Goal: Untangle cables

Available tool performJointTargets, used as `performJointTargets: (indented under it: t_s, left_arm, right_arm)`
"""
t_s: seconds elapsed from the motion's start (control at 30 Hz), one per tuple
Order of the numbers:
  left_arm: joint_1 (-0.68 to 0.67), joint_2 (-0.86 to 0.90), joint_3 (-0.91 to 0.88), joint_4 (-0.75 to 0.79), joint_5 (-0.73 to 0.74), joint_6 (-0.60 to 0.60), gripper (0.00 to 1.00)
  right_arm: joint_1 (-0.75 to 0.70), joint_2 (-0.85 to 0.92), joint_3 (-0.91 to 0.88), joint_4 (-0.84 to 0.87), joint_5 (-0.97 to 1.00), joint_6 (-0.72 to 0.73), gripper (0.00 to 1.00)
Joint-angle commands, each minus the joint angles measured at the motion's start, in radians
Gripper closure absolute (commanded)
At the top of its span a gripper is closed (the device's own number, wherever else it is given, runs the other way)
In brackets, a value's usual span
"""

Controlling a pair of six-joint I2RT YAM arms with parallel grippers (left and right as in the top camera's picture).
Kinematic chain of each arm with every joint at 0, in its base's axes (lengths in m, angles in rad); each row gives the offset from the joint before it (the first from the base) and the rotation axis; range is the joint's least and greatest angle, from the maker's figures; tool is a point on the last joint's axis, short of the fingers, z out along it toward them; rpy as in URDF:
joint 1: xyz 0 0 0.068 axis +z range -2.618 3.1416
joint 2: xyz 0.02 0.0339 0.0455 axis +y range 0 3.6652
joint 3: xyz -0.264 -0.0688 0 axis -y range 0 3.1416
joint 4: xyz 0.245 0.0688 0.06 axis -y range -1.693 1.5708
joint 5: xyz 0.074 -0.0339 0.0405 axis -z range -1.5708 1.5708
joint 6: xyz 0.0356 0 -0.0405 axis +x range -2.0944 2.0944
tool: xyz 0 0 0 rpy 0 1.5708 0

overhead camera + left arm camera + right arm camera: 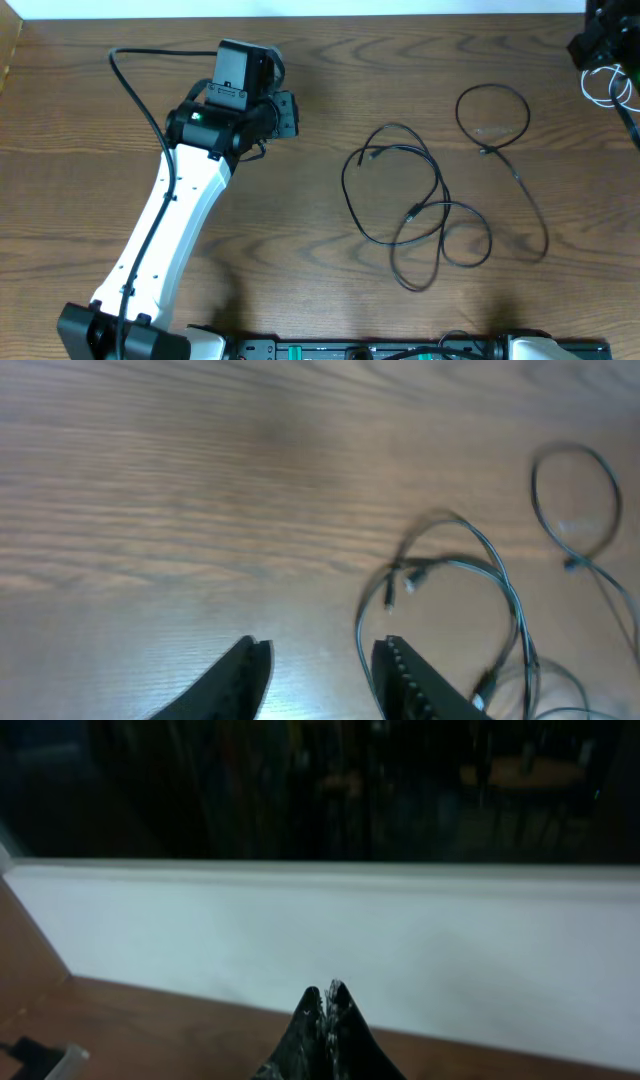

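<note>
The left gripper (323,646) is hanging well above the brown wood-grain table (300,260), with its two dark fingers standing partly apart and nothing between them. In the left wrist view, the closest strand of the thin black cable (412,212) is lying just beside the right-hand finger without touching it. This cable is lying in several loose loops that cross one another near the middle of the table, with one small plug at its upper left end and another inside the crossing.

Further off, a second thin black loop with a long trailing tail (485,150) is lying apart from the first bundle, as far as the overhead view shows. At the far right corner, a thin white cable (598,90) is sitting coiled beside the right arm. The right gripper (325,1005) is pointing at a white wall (300,930) with its fingertips pressed together. It is not pinching the white cable.

The work seems to be at the approach to the black bundle. The next move probably calls for sliding the left fingers over to the near plug end. They would need to be closing on that one strand alone, then drawing it out through the crossing loops.
</note>
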Motion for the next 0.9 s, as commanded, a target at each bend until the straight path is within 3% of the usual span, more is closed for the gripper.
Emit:
performJointTargets:
  t_s: [0.0,0.03,0.13,0.4,0.57,0.7,0.87]
  left_arm:
    - [-0.024,0.061,-0.008,-0.006,0.204,0.191,0.55]
    - [-0.028,0.078,-0.013,-0.013,0.222,0.215,0.49]
    - [-0.03,0.119,-0.013,-0.031,0.224,0.23,0.44]
    - [-0.037,0.31,-0.013,-0.069,0.224,0.272,0.43]
    - [-0.105,0.433,-0.013,0.018,0.226,0.42,0.43]
    - [-0.141,0.496,-0.013,0.077,0.106,0.46,0.43]
    - [-0.143,0.553,-0.013,0.102,0.102,0.548,0.43]
  right_arm:
    - [-0.007,0.035,0.009,-0.021,0.011,0.015,0.99]
    - [-0.007,0.045,0.009,-0.031,0.011,0.015,0.99]
    - [-0.007,0.061,0.009,-0.053,0.011,0.015,0.99]
    - [-0.019,0.087,0.009,-0.089,0.012,0.003,0.99]
    - [-0.019,0.106,0.009,-0.116,0.013,-0.002,0.99]
    - [-0.018,0.12,0.009,-0.136,0.012,-0.008,0.99]
    - [-0.018,0.128,0.009,-0.156,0.012,-0.008,0.99]
